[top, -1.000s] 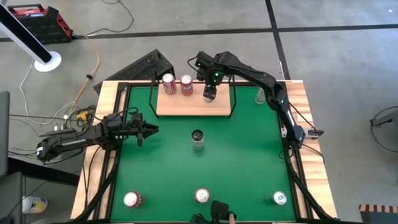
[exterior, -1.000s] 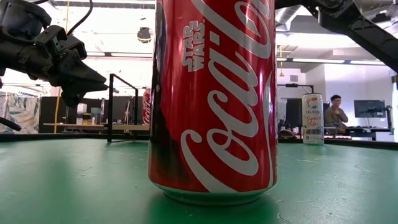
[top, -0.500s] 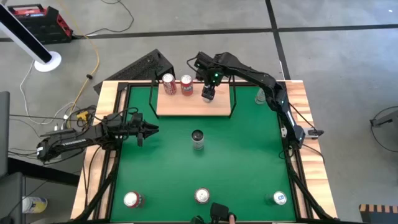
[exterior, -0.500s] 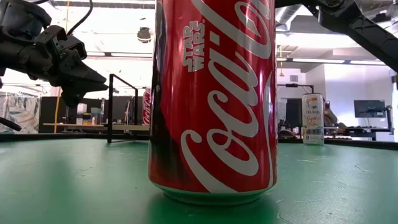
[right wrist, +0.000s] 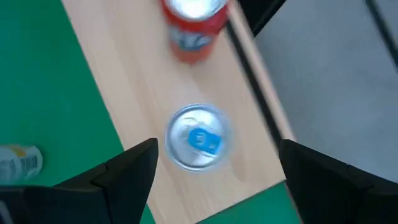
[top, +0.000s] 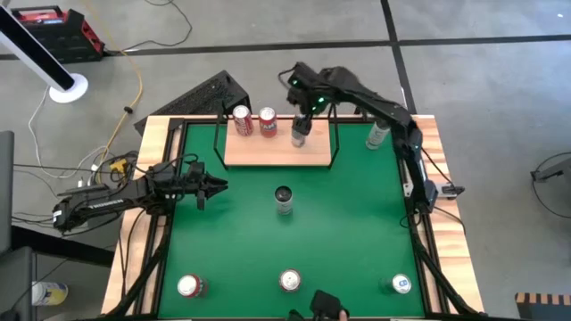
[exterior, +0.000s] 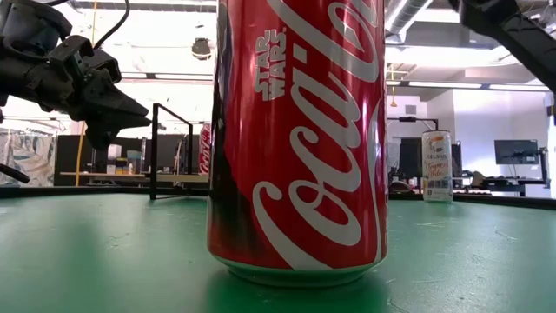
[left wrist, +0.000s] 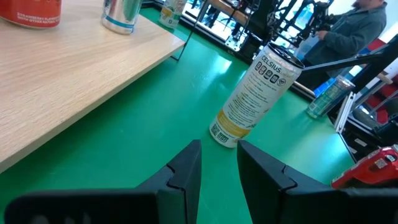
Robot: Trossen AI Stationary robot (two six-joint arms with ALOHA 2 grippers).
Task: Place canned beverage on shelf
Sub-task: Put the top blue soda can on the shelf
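The shelf [top: 277,150] is a light-wood board with black rails at the table's far side; it also shows in the right wrist view [right wrist: 130,81]. Two red cans [top: 242,120] [top: 268,122] and a silver can [top: 301,133] stand upright on it. My right gripper [top: 304,100] is open above the silver can [right wrist: 198,137], its fingers wide apart and clear of it [right wrist: 217,146]. My left gripper [top: 221,185] hovers at the table's left, fingers nearly together [left wrist: 217,149], empty, pointing toward a dark-topped can [top: 283,199] at the table's middle.
Three cans stand along the near edge [top: 188,285] [top: 290,281] [top: 401,283]; the middle one fills the low view [exterior: 295,139]. Another can [top: 377,135] stands at the far right, beside the shelf's black rail [top: 335,143]. A person's hand shows at the near edge [top: 326,308].
My right gripper has risen, coming off the silver can. The can stays upright on the shelf, next to the two red cans, and now shows clear of the gripper.
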